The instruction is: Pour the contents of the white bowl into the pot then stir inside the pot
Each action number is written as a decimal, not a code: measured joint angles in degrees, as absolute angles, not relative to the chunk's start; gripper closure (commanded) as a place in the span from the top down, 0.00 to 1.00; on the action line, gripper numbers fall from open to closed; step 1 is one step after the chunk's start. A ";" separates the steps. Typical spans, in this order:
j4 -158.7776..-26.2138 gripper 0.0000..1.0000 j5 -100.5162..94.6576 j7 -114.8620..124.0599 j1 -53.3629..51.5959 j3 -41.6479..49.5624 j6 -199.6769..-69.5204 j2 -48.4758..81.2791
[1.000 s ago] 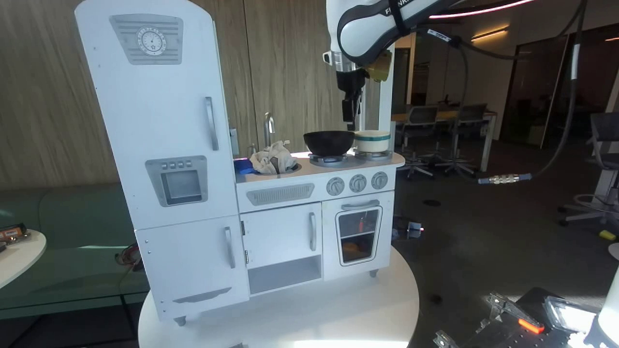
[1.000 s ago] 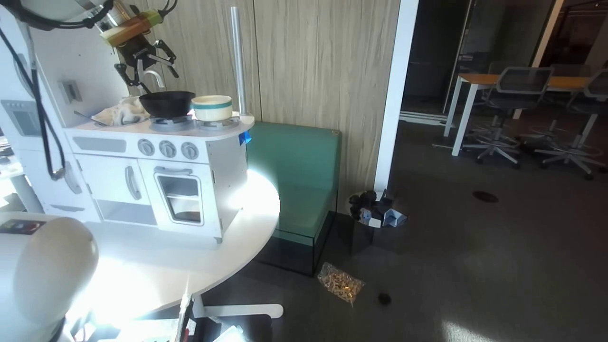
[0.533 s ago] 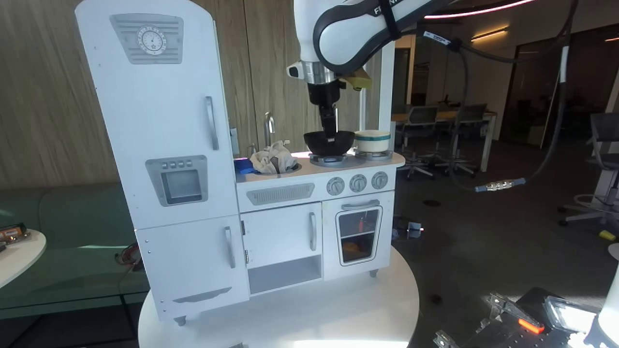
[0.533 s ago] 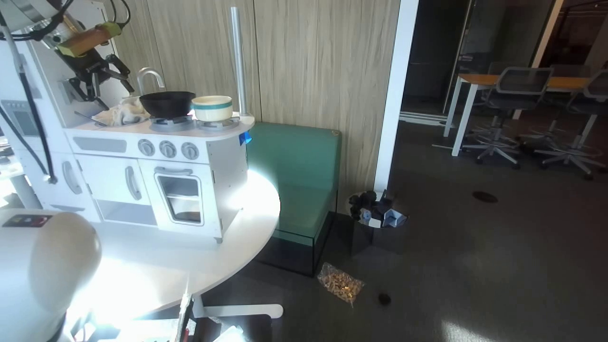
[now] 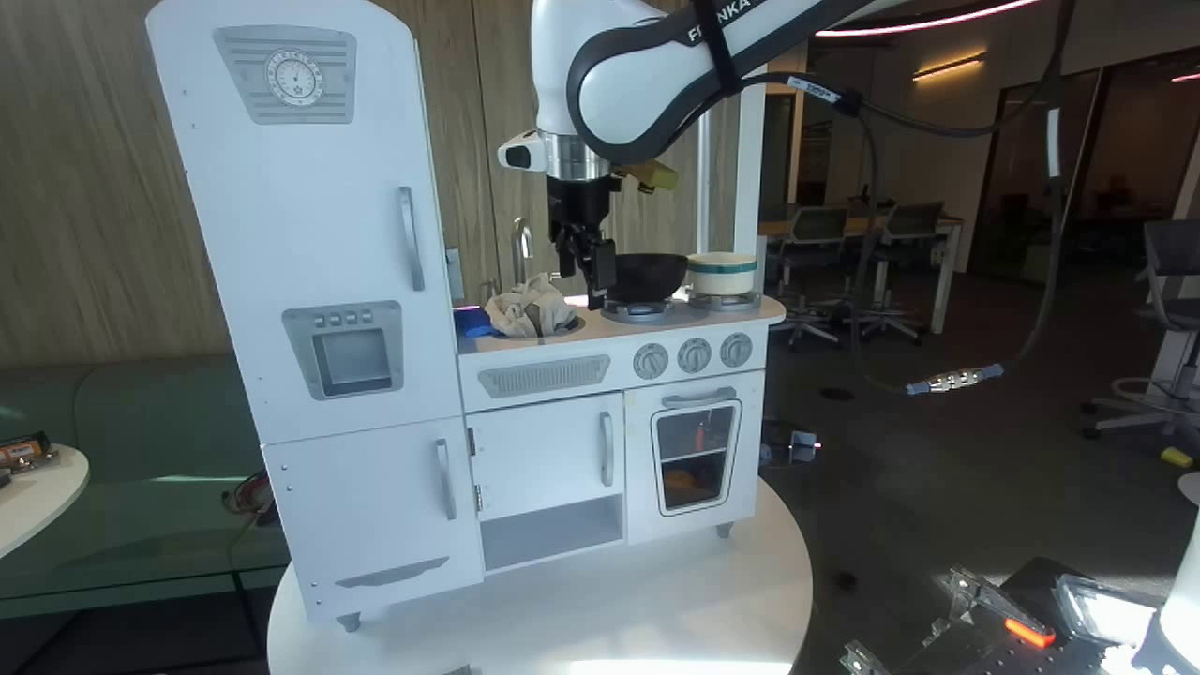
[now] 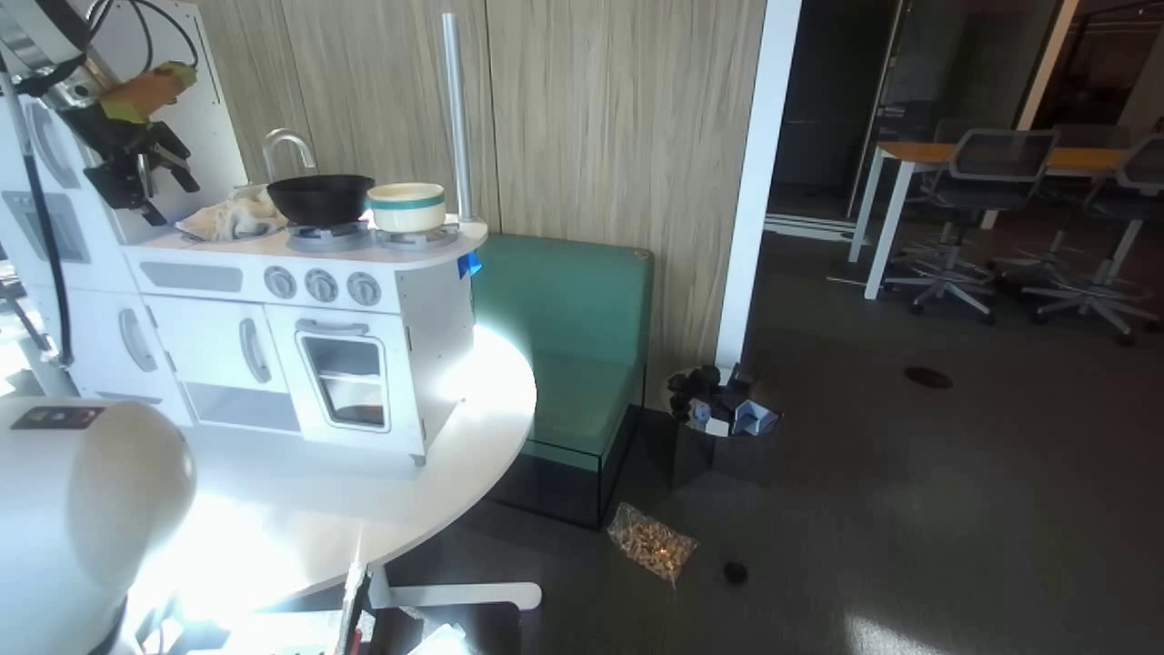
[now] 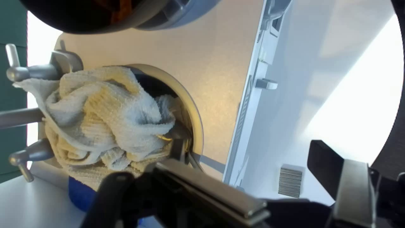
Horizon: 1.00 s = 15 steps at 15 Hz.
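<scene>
Showed nearest a black, two-fingered robot gripper (image 6: pixel 173 196), released, with fingers spread apart and nothing visible between them. Had swung sideways and dropped lower within the last second. Brought near one fingertip, in the wrist view, a thin grey strip (image 7: pixel 194 162), perhaps a utensil handle, too hidden to be sure; could not tell whether touching. Brought close, too, a crumpled, cream, ribbed cloth (image 7: pixel 110 110) heaped in a round, tan-rimmed sink (image 7: pixel 198 129). Left farther from the gripper a wide, shallow, dark grey-black pot (image 5: pixel 652 277), unmoved on a grey, round toy burner (image 6: pixel 327 242), with something orange-brown (image 7: pixel 121 9) inside. Left farthest off a round, cream-white, teal-banded, ceramic-looking bowl (image 5: pixel 722 274), upright and unmoved just beside the pot in both exterior views, with contents hidden from sight. Suggested, by that shift away from both vessels, pouring already finished and stirring next, not yet begun, probably with something to be fetched from the sink.
</scene>
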State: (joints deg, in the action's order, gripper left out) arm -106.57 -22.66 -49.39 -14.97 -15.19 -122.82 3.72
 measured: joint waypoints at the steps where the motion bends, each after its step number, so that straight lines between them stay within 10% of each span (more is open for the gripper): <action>1: -105.58 1.00 -21.83 -51.55 -15.04 -15.44 -123.90 4.73; 13: -98.31 1.00 -14.71 -58.21 -13.86 -15.48 -126.42 12.54; 15: -98.32 0.81 -14.53 -57.98 -14.06 -15.58 -126.42 13.09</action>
State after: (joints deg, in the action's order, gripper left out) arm -98.32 -14.53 -57.98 -14.06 -15.58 -126.42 13.09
